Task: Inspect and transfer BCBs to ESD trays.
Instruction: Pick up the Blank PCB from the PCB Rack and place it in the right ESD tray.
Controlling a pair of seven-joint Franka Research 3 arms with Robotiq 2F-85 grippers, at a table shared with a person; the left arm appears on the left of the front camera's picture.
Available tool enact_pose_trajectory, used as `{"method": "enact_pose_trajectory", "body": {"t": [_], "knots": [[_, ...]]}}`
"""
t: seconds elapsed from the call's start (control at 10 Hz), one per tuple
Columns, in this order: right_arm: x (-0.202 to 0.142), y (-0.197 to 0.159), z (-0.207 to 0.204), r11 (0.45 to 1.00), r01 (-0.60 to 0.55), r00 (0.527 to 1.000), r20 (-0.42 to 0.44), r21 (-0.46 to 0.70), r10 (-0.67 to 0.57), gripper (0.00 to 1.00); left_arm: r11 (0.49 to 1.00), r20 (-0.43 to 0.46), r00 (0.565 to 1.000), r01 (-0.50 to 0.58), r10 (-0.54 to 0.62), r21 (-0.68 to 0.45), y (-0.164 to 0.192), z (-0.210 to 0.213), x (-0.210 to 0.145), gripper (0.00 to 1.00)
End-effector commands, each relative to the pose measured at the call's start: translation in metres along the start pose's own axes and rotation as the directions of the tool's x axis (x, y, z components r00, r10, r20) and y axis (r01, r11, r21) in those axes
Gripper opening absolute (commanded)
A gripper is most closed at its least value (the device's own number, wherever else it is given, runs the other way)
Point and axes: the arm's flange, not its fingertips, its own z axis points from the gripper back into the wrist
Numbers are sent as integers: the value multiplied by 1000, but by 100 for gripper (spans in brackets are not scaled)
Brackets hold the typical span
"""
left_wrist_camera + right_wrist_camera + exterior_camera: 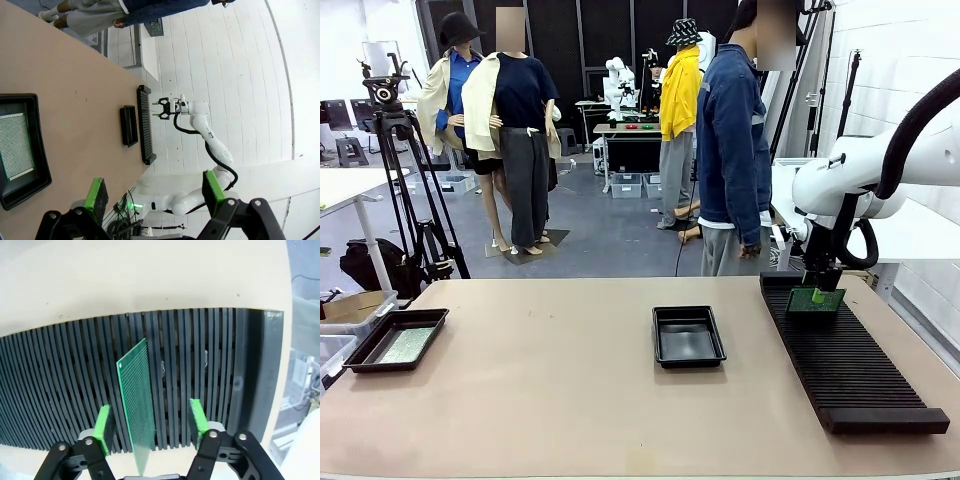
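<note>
First BCB [136,400] upright in a slot of the rack [60,370], edge offered for pinching, between spread, untouching fingers [103,427] of right end effector [150,410]. Second BCB [15,145] flat in ESD tray [42,160] near left end effector [154,192], likewise spread. Other tray [659,338] empty, left of right end effector. Count: two boards, two trays, one rack.

Right pincer [150,416] points down, spread wide; left pincer [154,192] spread wide too.
</note>
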Motion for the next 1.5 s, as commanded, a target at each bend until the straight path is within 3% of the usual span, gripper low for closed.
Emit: {"method": "enact_pose_trajectory", "body": {"t": [0.0,1.4], "knots": [[0,-5,-1,1000,10,1000,1,14,-10,66,1000,8,1000,0,0,17,-2,-2,-3,100],[-4,-11,-1,1000,8,1000,-13,28,-7,3,1000,8,1000,0,0,17,-2,-2,-3,100]]}}
